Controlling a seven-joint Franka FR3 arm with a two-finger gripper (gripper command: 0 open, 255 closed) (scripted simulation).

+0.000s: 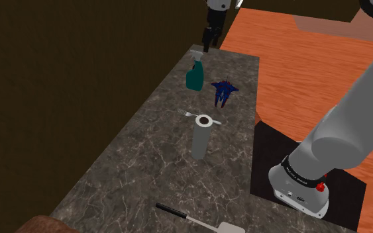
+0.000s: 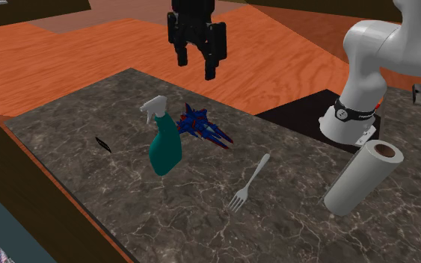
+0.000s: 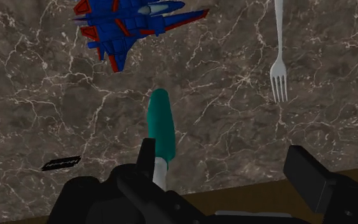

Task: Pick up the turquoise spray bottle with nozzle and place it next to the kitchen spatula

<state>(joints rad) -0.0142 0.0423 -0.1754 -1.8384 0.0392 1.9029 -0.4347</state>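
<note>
The spread end effector (image 2: 195, 67) hangs above the upright teal spray bottle (image 2: 165, 147), not touching it.

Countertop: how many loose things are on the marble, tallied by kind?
Spray bottle: 1
Toy jet: 1
Fork: 1
Paper roll: 1
Spatula: 1
Small flat black item, too small to identify: 1
Partly seen dark item: 1
Partly seen white item: 1
Total: at least 8
</note>
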